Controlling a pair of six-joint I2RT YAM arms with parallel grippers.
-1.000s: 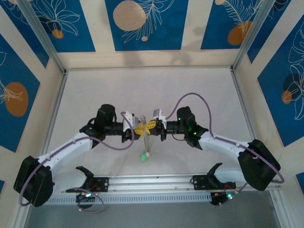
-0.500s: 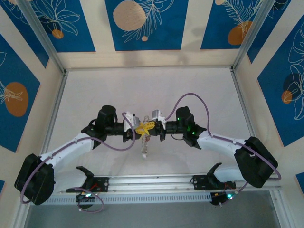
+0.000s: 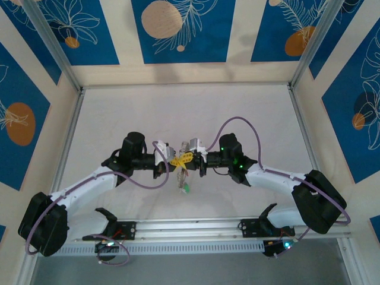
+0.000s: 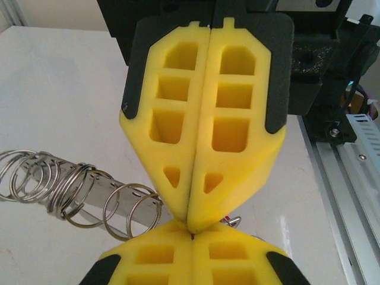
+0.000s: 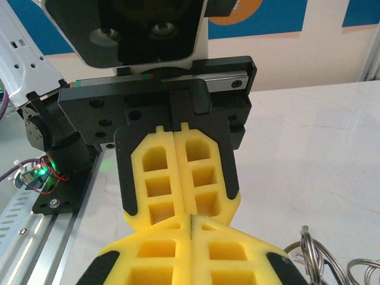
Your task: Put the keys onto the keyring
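Note:
My left gripper (image 3: pixel 176 160) and right gripper (image 3: pixel 189 158) meet tip to tip above the middle of the table, both shut. From where they meet hangs the keyring with its bunch of keys (image 3: pixel 183 180), a green tag (image 3: pixel 186 189) lowest. In the left wrist view my left gripper (image 4: pixel 193 236) touches the right gripper (image 4: pixel 190 221). A red sliver shows at the seam, and a small silver ring (image 4: pixel 233 221) peeks out beside it. Several steel rings (image 4: pixel 71 190) sit on a perforated metal strip on the far side; these rings (image 5: pixel 312 256) also show beside my right gripper (image 5: pixel 191 221). The pinch point is hidden.
An aluminium rail (image 3: pixel 190 228) with the arm bases runs along the near edge, and the rail (image 4: pixel 350 178) lies well away from the grippers. Patterned walls and metal posts (image 3: pixel 56 53) box in the white tabletop (image 3: pixel 190 113). Purple cables (image 3: pixel 237 119) loop over both wrists.
The grippers stay tip to tip at the same spot. The hanging bunch has swung: the green tag, out of sight half a second ago, shows again, higher and further right than a second ago.

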